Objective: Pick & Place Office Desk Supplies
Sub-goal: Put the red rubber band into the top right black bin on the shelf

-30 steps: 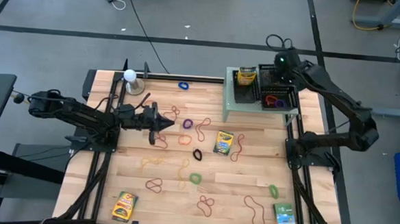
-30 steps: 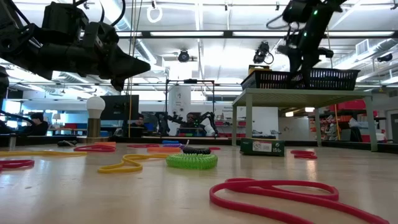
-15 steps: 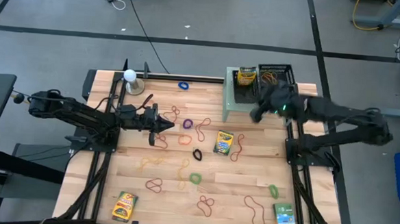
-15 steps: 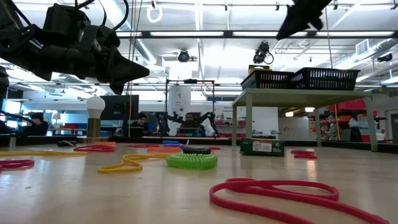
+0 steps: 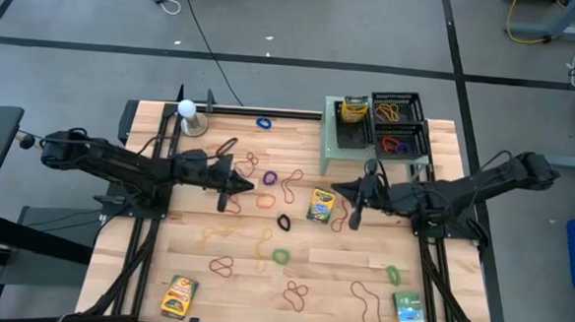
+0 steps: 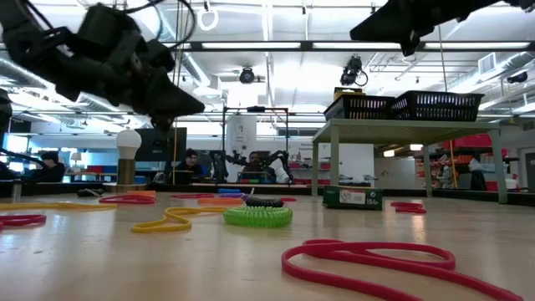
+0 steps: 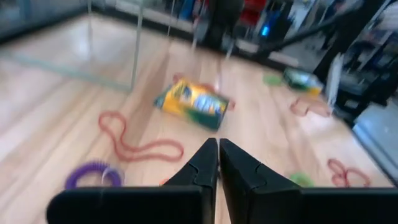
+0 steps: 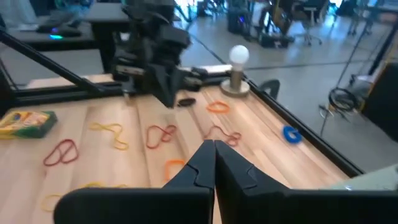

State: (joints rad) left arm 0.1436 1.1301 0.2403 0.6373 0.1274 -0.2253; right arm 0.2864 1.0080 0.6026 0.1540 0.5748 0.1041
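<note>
Facing across mid-table — left gripper (image 5: 244, 185) at 9 o'clock, right gripper (image 5: 337, 190) at 3 — both closed, empty; crayon box (image 5: 321, 204) between.

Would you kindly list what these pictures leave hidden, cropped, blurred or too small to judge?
- Basket contents: in the low view the mesh walls and raised stand hide them; in the high view the bands inside are too small to count.
- Crayon box: left wrist view is motion-blurred, so its print is unreadable.
- Right tool: cut off by the top edge in the low view.
- Red band: its near loop runs off the low view's bottom edge.
</note>
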